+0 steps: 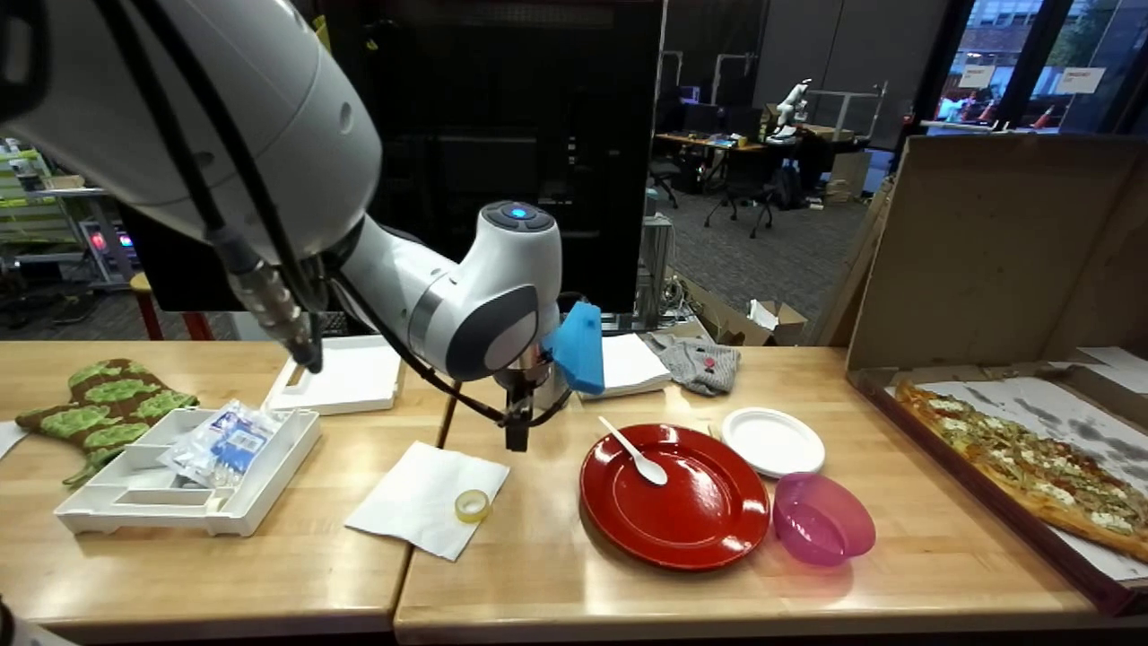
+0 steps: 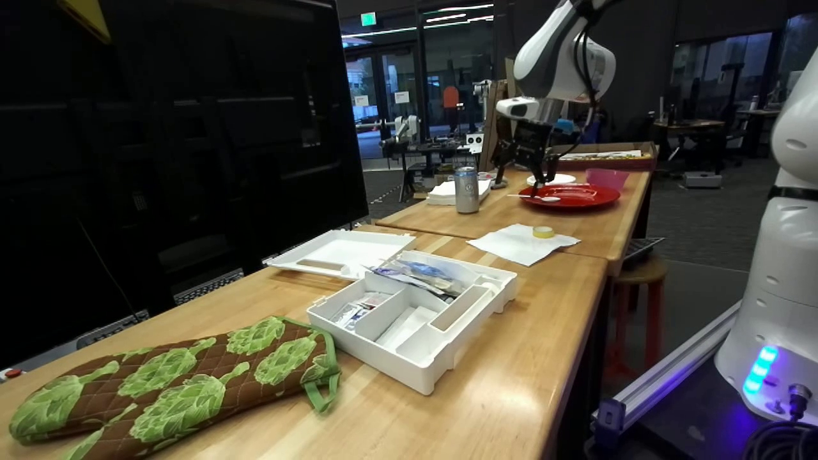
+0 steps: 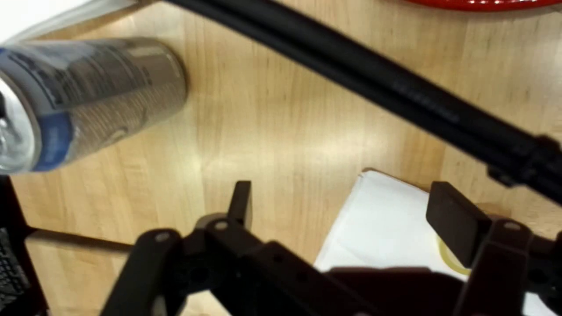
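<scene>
The gripper hangs released over the bench, off one side of the red plate, its jaws wide apart around nothing. Near it, apart from the red plate, one can stands upright, whole in an exterior view. On the same side lies one white napkin carrying one yellow tape roll, complete in both exterior views but part-hidden by a jaw in the wrist view. Bench wood shows between can, white napkin and red plate, room about the gripper; the red plate sits near the bench's edge. One spoon rests on it, handle past the rim; the wrist view catches just a stretch of that rim. Beside the red plate are one pink bowl and at least one white plate; farther that way, one open pizza box holds pizza. Well off the opposite side, both exterior views show one divided white box, then one oven mitt.
</scene>
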Robot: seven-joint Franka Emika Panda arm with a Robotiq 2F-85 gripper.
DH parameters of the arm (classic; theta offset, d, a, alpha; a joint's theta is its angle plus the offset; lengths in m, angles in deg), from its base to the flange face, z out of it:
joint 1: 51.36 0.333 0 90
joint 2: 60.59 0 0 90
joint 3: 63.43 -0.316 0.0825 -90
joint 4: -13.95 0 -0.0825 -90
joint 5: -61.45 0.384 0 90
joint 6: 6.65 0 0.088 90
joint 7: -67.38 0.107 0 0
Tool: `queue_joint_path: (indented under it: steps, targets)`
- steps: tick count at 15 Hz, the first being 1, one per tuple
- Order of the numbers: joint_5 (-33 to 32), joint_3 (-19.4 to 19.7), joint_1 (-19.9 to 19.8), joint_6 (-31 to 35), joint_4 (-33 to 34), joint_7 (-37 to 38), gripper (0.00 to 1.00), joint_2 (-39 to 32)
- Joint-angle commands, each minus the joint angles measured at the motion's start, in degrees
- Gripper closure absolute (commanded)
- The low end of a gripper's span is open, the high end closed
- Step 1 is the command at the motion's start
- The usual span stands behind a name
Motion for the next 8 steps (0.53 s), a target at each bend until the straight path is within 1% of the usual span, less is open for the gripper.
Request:
queue_joint_path:
  steps: [1,3,5,8]
  targets:
    - [-10.0,-2.7,-1.7,-4.1,-5.6,0.4,0.00,8.7]
    - [-14.0,-3.5,-1.0,-7.2,-7.3,-0.3,0.00,11.2]
    - [-16.2,-4.2,0.3,-9.6,-8.8,-1.3,0.00,13.2]
    - [-20.3,-5.5,1.8,-9.4,-10.7,-3.8,0.00,14.0]
